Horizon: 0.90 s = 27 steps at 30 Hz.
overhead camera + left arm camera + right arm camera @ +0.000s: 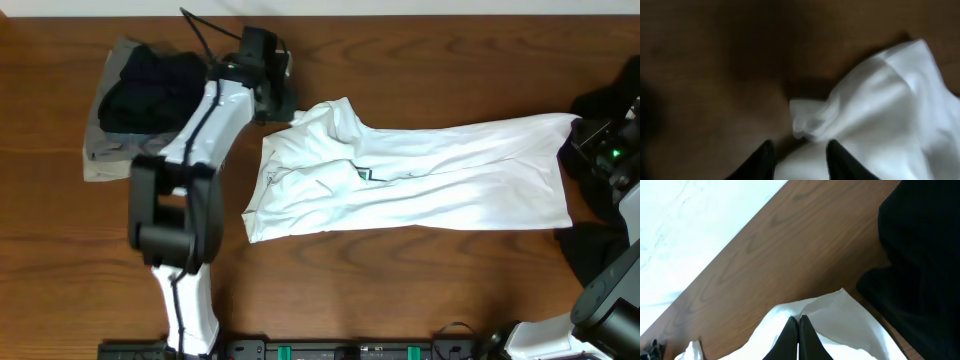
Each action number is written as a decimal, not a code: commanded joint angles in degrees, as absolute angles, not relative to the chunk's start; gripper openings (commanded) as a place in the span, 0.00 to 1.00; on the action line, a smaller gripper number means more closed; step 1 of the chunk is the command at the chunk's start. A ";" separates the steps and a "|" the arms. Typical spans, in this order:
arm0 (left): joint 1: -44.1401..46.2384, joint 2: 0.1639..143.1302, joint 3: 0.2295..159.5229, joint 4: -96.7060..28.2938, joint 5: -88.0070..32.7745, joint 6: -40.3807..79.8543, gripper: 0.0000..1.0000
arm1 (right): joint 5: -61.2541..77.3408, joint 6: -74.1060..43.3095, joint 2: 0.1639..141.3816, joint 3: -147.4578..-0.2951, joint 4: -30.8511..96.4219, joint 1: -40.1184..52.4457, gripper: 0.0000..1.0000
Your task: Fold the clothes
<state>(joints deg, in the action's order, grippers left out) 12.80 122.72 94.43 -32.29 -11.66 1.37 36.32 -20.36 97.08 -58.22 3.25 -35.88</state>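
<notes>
The white T-shirt (420, 180) lies stretched left to right on the wooden table, its small green-and-grey print (368, 175) facing up. My left gripper (278, 100) is at the shirt's upper left corner. In the left wrist view its fingers (800, 152) are apart, with bunched white cloth (880, 115) between and beyond them. My right gripper (582, 138) is at the shirt's right end. In the right wrist view its fingers (799, 327) are pressed together on the edge of the white cloth (840, 320).
A black garment (150, 85) lies on a grey-khaki one (100, 160) at the back left, beside the left arm. More black cloth (592, 245) lies at the right edge; it also shows in the right wrist view (920, 255). The table's far edge runs along the top.
</notes>
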 commanded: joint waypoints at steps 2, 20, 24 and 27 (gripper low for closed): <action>12.56 126.15 94.35 -27.99 -12.88 1.19 0.47 | 36.23 -19.68 96.20 -58.13 3.29 -36.32 0.01; 10.22 127.61 99.04 -24.27 -14.02 2.48 0.06 | 36.21 -19.68 96.20 -58.13 3.66 -36.32 0.01; 8.99 127.26 99.46 -30.15 -18.02 2.52 0.42 | 36.21 -19.68 96.23 -58.13 4.23 -36.32 0.01; 8.93 127.35 98.72 -34.00 -20.21 2.48 0.56 | 36.18 -19.66 96.20 -58.13 4.29 -36.32 0.01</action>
